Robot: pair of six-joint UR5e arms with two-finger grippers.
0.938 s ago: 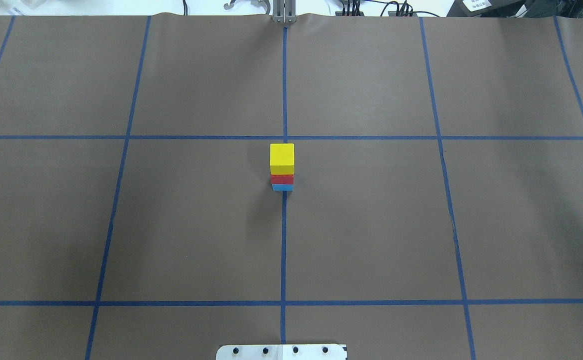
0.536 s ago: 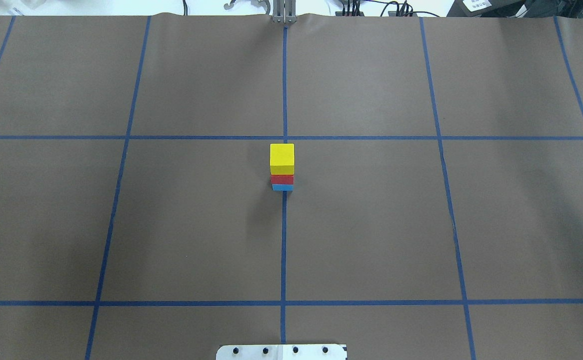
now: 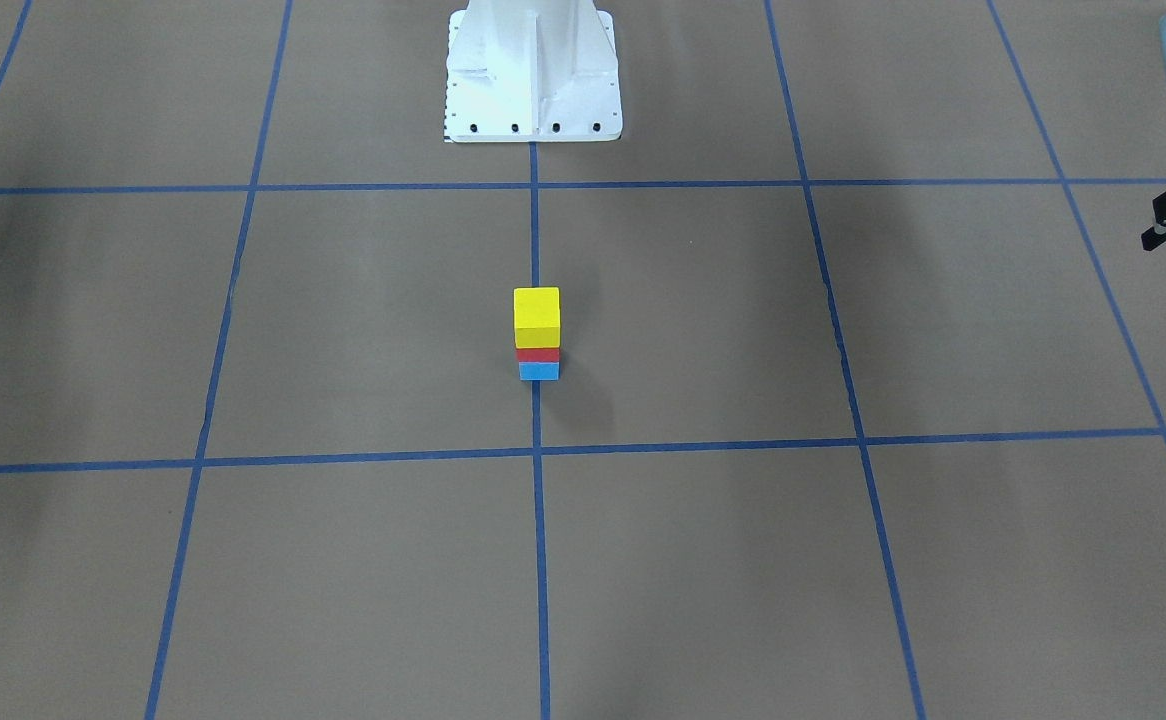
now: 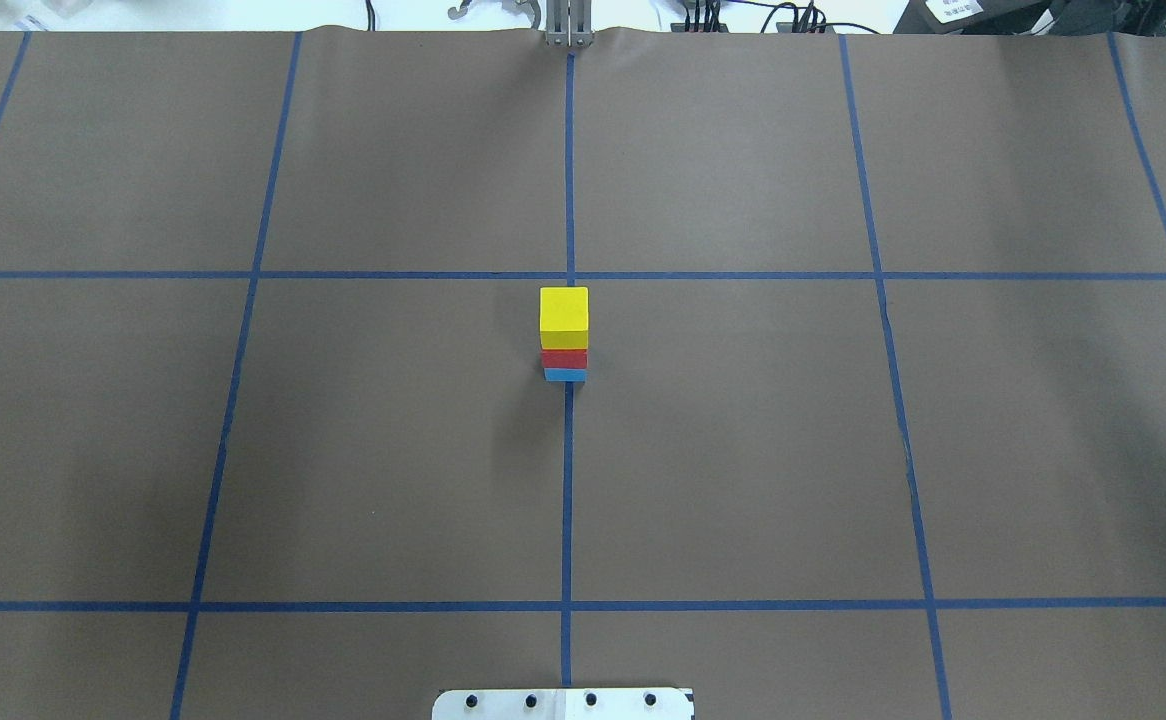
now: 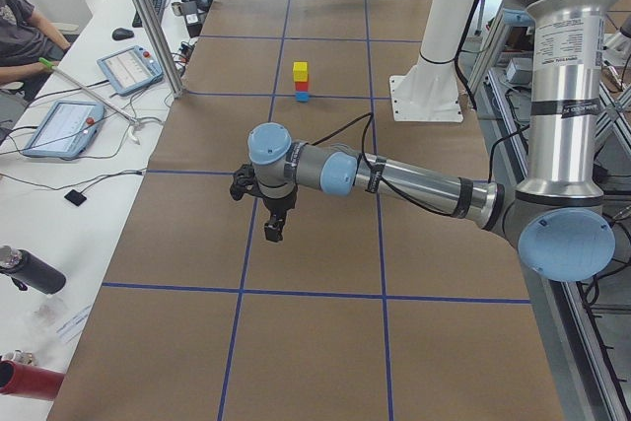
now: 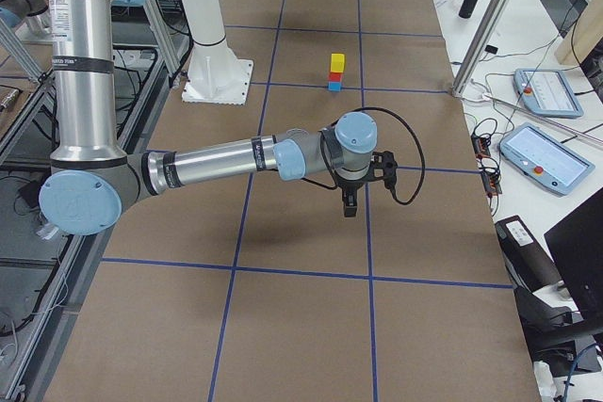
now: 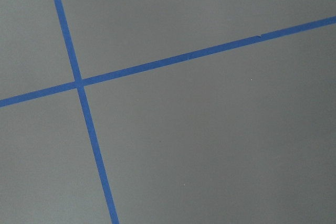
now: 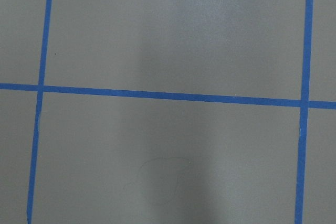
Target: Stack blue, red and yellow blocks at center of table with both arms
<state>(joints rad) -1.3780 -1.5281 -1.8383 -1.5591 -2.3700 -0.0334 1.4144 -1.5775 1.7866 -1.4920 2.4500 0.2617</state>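
A stack stands at the table's centre on the middle blue tape line: the yellow block (image 4: 564, 312) on top, the red block (image 4: 564, 358) under it, the blue block (image 4: 564, 375) on the table. It also shows in the front view, with the yellow block (image 3: 537, 312) uppermost. My left gripper (image 5: 273, 232) hangs above the table far to the stack's left. My right gripper (image 6: 350, 206) hangs far to its right. Neither touches a block. I cannot tell whether either is open or shut. Both wrist views show only bare paper and tape.
The white robot base (image 3: 533, 70) stands at the table's near edge in front of the stack. A side bench (image 5: 59, 184) with tablets and cables runs along the far edge. Blue tape lines (image 4: 567, 500) divide the brown table cover.
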